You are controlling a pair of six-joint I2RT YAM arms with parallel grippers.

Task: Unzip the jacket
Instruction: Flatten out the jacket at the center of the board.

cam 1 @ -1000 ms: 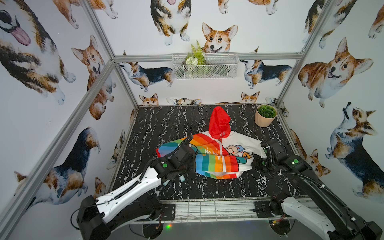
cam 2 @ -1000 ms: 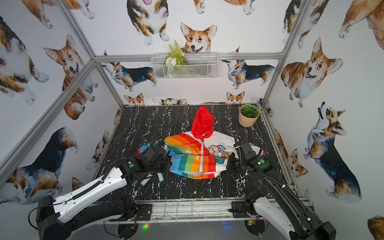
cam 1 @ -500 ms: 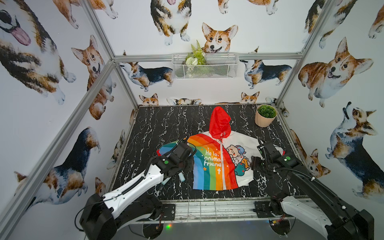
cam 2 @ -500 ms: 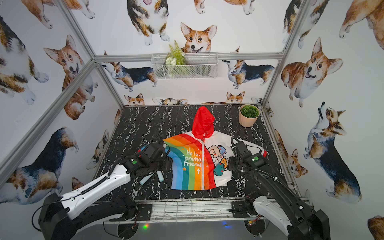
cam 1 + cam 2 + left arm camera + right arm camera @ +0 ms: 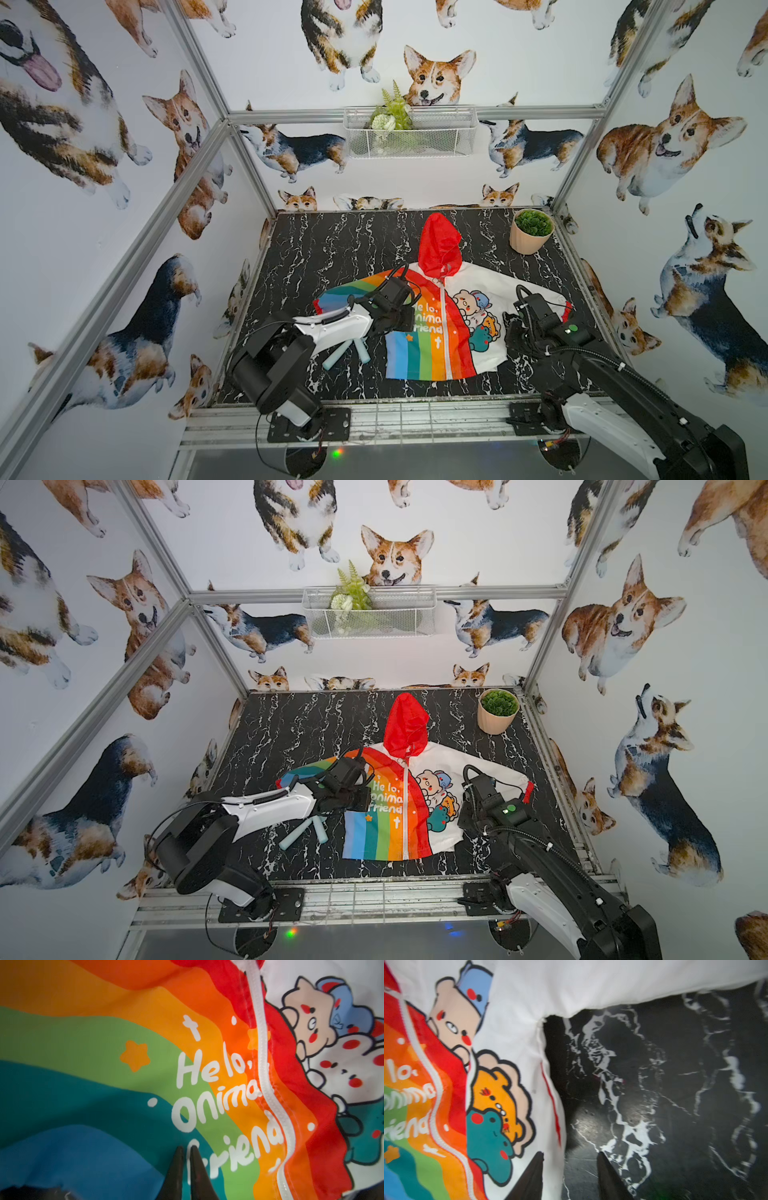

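- Left wrist view shows the left gripper poised over the rainbow half of the jacket. Its fingertips are drawn almost together, and we see no cloth between them.
- In both top views the jacket lies front-up near the middle of the worktop. Its red hood points to 12 o'clock, its hem faces 6 o'clock, and its sleeves reach out to 9 and 3.
- The white zipper looks closed from collar to hem, so we judge that the unzipping has not begun. The pull is too small for us to make out; we would expect it at the 12 o'clock end, just under the hood.
- The right gripper stands moderately open and holds nothing. One fingertip is over the white cartoon half and the other over bare worktop, so they straddle the jacket's 3 o'clock side seam.
- We read this flanking pose as preparation: one gripper could pin the cloth while the other works the slider.
- Spread flat, the jacket keeps its zipper exposed and fairly straight.
- The thin fabric ripples along the zipper, so we think it may bunch unless it is held taut.
- A potted plant sits at the 1 o'clock corner, well apart from the jacket.
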